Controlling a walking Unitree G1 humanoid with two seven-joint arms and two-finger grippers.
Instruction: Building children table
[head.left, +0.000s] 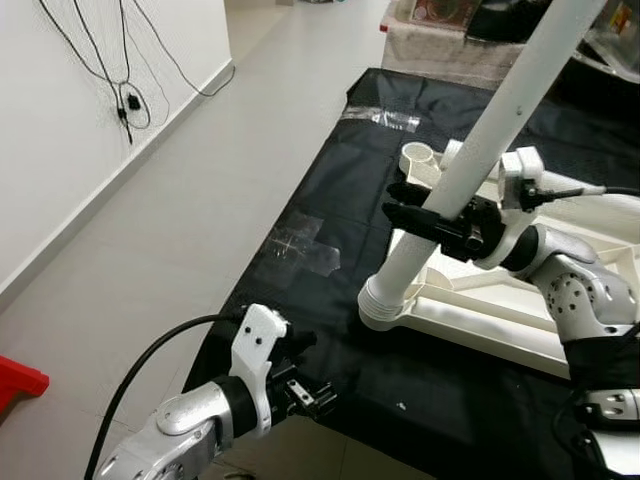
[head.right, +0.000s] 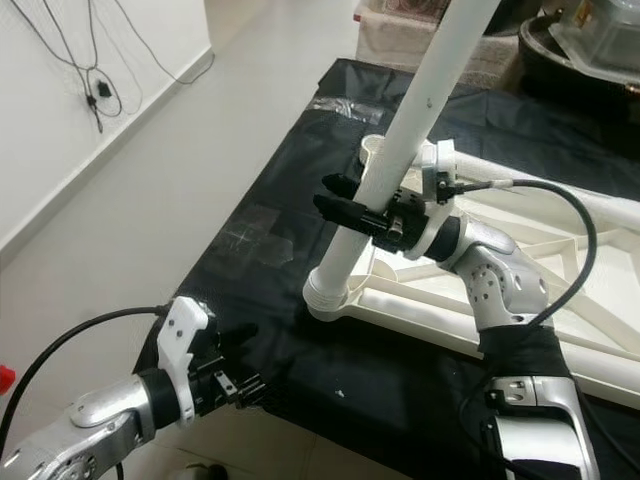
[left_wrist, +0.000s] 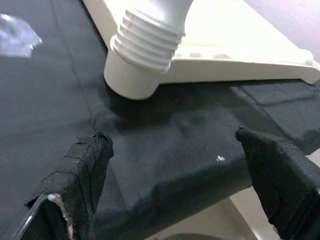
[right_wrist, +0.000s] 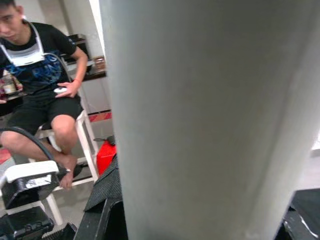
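While the black cloth (head.left: 330, 330) covers the work surface, your upturned white tabletop (head.left: 500, 305) lies on its right half. The white table leg (head.left: 470, 165) leans up to the far right, its threaded end at the tabletop's near-left corner socket (head.left: 385, 305). Your right gripper (head.left: 425, 212) has its fingers closed around the leg, low on the shaft. Your left gripper (left_wrist: 175, 175) is at table height at the cloth's near edge, fingers spread wide, holding nothing. A seated person (right_wrist: 37, 85) shows in the right wrist view.
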